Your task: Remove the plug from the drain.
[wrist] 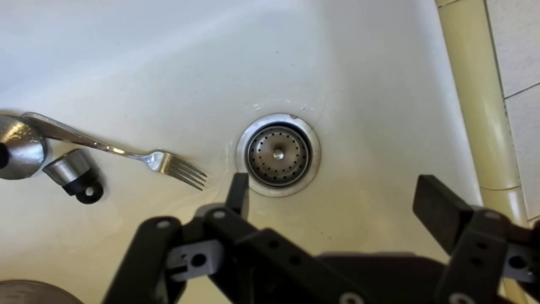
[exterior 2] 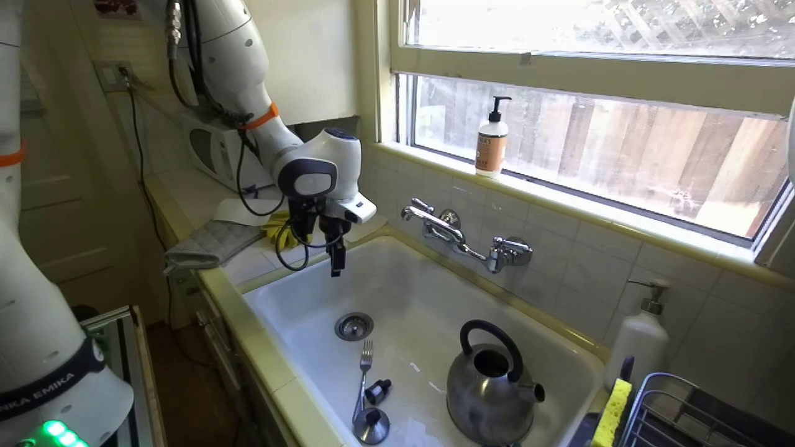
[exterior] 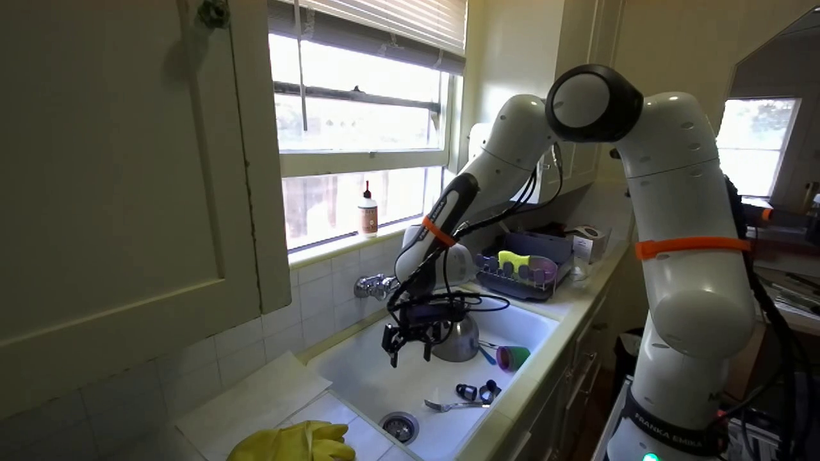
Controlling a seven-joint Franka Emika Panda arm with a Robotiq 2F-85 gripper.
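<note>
The black two-fingered gripper (wrist: 335, 196) is released, its pads (wrist: 439, 212) spread wide apart with only air between them; in both exterior views it hangs above the white rectangular sink (exterior 2: 416, 304), well apart from the things in it. Counted by kind: one round grey metal strainer plug (wrist: 272, 161) with small holes, one shiny silver drain ring (wrist: 276, 191), one silver metal fork (wrist: 122, 152), one small silver metal cup (wrist: 69, 169) with a black looped end, one domed silver metal piece (wrist: 25, 145) with a black top, and one rounded steel kettle (exterior 2: 487, 397) with an arched black handle. The plug sits inside the drain ring in the sink floor. It faces upward, its small silver centre knob (wrist: 278, 154) on top; the face is round, equally long every way, and the axis through the knob stands upright. The fork lies near the drain ring, tines toward it, the small cup just beside its handle
</note>
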